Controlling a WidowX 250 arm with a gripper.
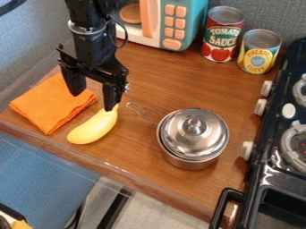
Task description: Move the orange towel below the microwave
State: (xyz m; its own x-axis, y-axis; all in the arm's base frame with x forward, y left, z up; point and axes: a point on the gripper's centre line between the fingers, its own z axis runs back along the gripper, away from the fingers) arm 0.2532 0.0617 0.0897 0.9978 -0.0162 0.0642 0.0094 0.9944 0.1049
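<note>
My gripper hangs at the upper left of the view with its two fingers spread apart and nothing between them. One finger is over the right part of the orange towel, the other just above the top end of the yellow banana. The towel lies folded flat on the wooden counter at the left, partly hidden by the gripper. Behind the arm, at the back, stands the toy microwave, teal and white with orange buttons; the arm covers its left part.
A lidded metal pot sits right of the banana, its wire handle toward the gripper. A tomato sauce can and a pineapple can stand at the back right. The black stove borders the right side.
</note>
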